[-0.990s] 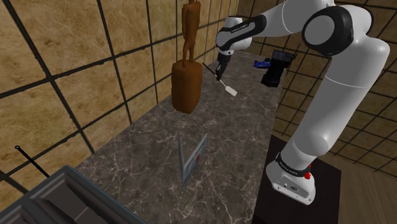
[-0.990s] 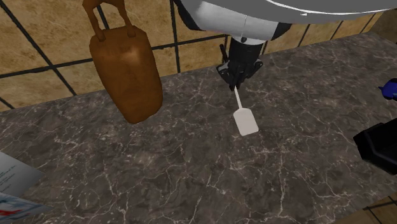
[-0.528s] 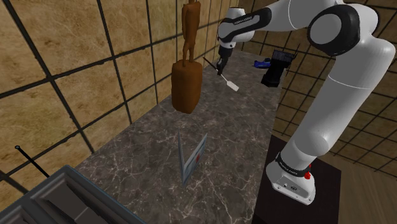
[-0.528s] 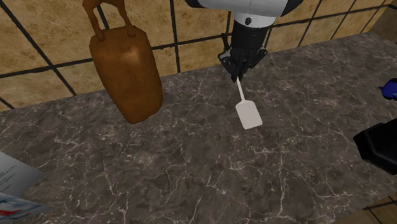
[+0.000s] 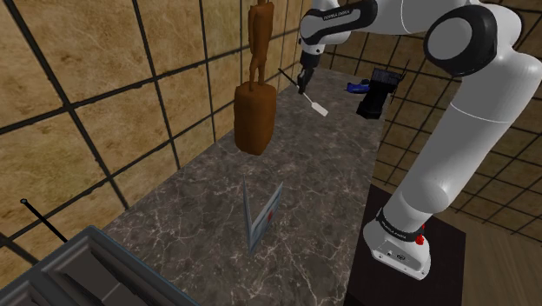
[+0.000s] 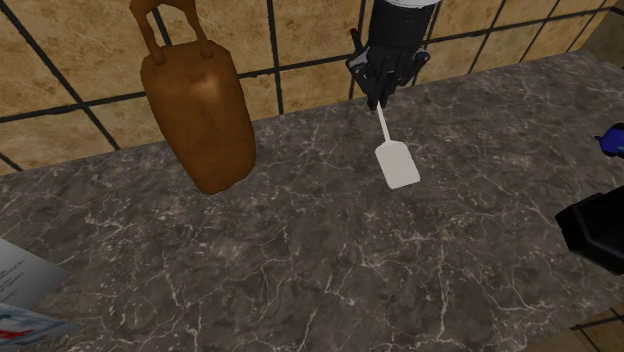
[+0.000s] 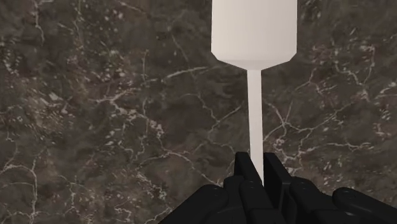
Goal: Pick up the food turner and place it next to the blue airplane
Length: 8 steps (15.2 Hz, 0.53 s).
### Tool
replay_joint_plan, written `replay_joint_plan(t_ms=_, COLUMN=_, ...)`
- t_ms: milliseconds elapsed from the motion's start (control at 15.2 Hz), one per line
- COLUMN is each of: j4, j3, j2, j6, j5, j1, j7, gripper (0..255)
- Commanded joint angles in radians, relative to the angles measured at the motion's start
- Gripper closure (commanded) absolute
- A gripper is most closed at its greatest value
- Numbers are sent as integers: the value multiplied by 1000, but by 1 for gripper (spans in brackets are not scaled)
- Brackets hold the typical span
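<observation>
In the second exterior view a brown carved figure (image 6: 195,110) stands at the left of the dark marbled worktop (image 6: 300,270), close to the tiled wall (image 6: 90,60). To its right, the black end effector (image 6: 381,92) is clenched on the thin handle of the white food turner (image 6: 397,162). The turner's flat blade hangs below it and looks lifted off the stone. Well apart, at that view's right edge, a sliver of the blue airplane (image 6: 612,141) shows above a black object (image 6: 596,232). In the wrist view both fingers (image 7: 245,170) pinch the handle.
</observation>
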<state>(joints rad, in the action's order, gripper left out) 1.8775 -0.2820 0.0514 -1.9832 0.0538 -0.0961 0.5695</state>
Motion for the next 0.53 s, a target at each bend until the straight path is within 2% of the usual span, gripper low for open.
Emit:
replay_joint_plan(t_ms=0, j4=-21, j3=0, j2=-6, j6=27, j5=-2, j1=0, j7=-2, gripper=255)
replay_joint_plan(t_ms=66, j4=-22, j3=0, j2=-6, j6=29, j5=-3, j1=0, j7=-3, gripper=255)
replay_joint_plan(t_ms=462, j4=-122, j3=-62, j2=75, j6=59, j5=37, j1=-80, j7=149, gripper=255)
